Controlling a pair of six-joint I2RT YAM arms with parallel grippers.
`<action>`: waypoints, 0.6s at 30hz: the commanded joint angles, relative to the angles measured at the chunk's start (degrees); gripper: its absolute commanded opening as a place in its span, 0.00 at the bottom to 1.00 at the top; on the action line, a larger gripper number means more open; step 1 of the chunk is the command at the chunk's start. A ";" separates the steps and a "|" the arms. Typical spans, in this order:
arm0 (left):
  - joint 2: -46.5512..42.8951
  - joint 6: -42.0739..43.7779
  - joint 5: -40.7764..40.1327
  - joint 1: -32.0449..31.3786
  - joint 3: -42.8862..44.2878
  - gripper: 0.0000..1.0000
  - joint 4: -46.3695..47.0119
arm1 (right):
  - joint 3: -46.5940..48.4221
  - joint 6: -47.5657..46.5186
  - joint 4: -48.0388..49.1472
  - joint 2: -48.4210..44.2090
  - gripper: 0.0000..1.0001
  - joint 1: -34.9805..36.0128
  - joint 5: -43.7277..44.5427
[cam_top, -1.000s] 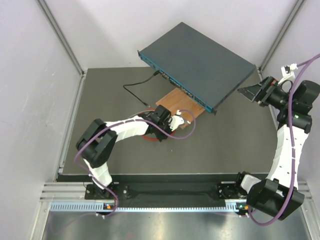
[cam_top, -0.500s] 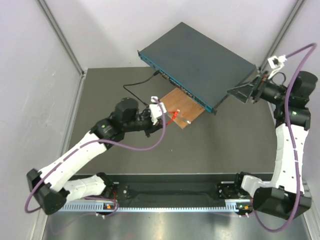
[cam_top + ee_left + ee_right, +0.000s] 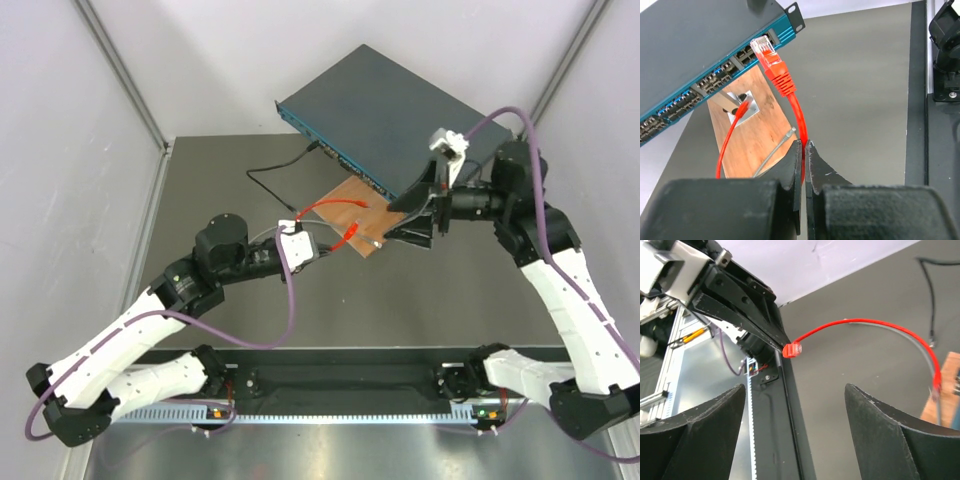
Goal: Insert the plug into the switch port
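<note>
Nearest me, my left gripper (image 3: 804, 147) is pinched tight on the thin red cable (image 3: 799, 120) just below the boot. The plug (image 3: 771, 57) stands clear above the fingertips, in the air just short of the switch. It should weigh next to nothing, but the springy cable will let it swing or twist. I judge the ribbed boot the better place to hold, keeping off the clear tip and its brittle latch. Beyond lies the wooden board (image 3: 760, 135). My right gripper (image 3: 795, 390) faces the plug from the far right, jaws wide and empty. Farthest is the switch (image 3: 685, 35). The switch port (image 3: 746, 51) nearest the plug looks free, though I can't be sure.
</note>
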 commanded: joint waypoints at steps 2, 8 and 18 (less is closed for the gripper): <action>-0.53 1.46 0.46 -0.79 0.00 0.00 4.24 | 3.42 -0.64 2.48 3.43 0.77 4.00 2.22; 0.52 -0.21 1.86 -0.97 0.61 0.00 4.24 | 4.83 -0.11 3.37 6.24 0.71 8.30 2.22; 1.84 -0.65 3.27 -1.50 1.23 0.00 4.50 | 5.37 -0.37 3.54 8.35 0.54 11.12 3.19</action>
